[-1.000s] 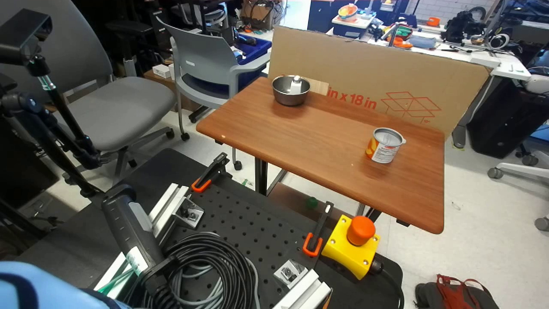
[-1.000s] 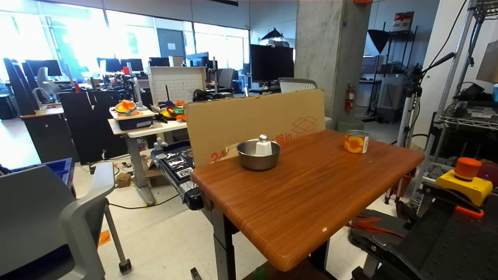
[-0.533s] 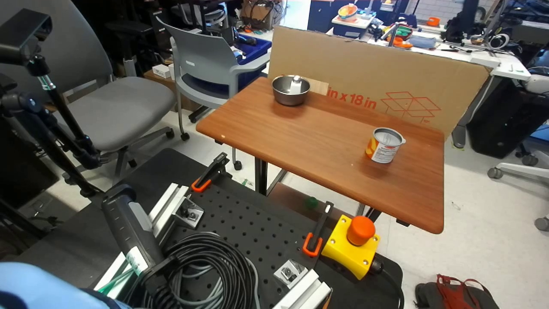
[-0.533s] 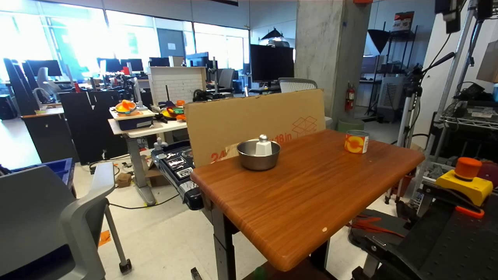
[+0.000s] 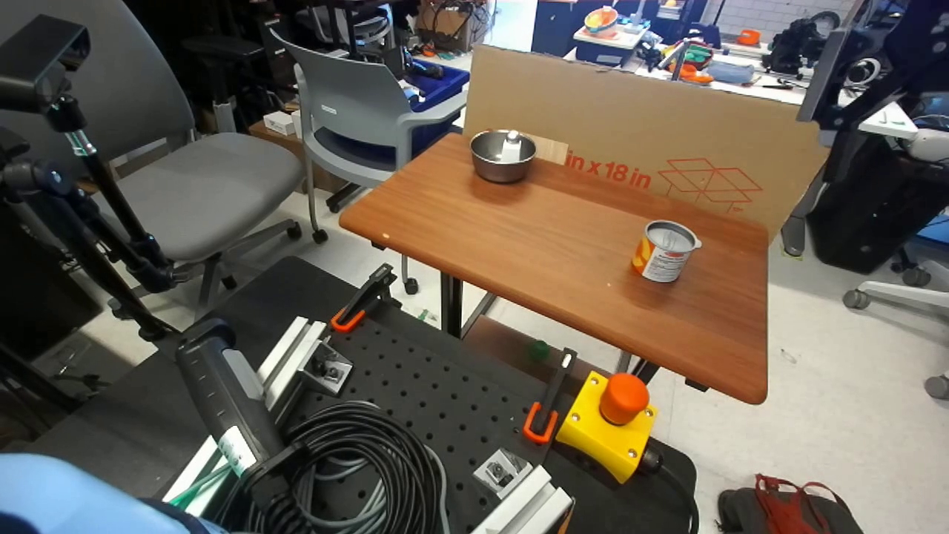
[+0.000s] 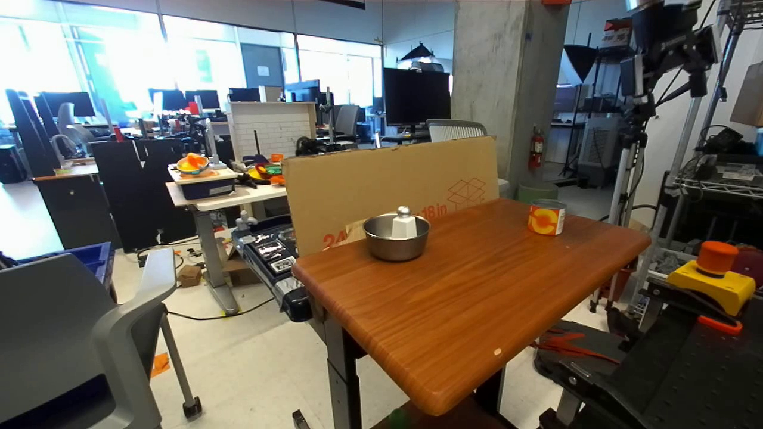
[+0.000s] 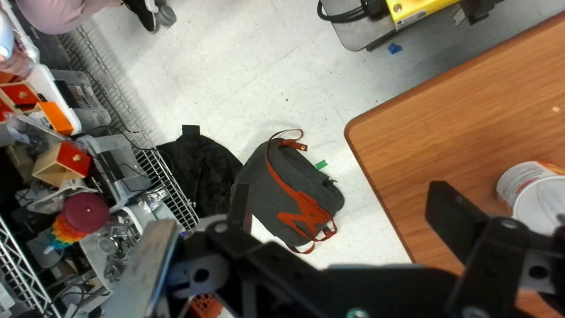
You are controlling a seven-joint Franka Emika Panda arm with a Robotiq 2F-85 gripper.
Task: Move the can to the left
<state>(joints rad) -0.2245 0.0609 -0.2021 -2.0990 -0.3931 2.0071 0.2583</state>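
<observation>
There's the can [image 5: 662, 258], upright in both exterior views, orange side and silvery rim showing, standing toward one end of the wooden table [image 5: 534, 230]. At the table's opposite end sits the steel bowl [image 5: 498, 170] with a white silver-topped object [image 5: 511, 148] inside it, near the cardboard panel [image 5: 615, 111] along the table's long edge. And high over the can's end of the table hangs the black gripper [image 7: 339, 187], well apart from the can, fingers [image 7: 454, 216] spread wide in the wrist view, one seen against the table top, the other against the edge of the grey backpack [image 7: 282, 190] on the floor [image 7: 282, 88] beyond the table.
</observation>
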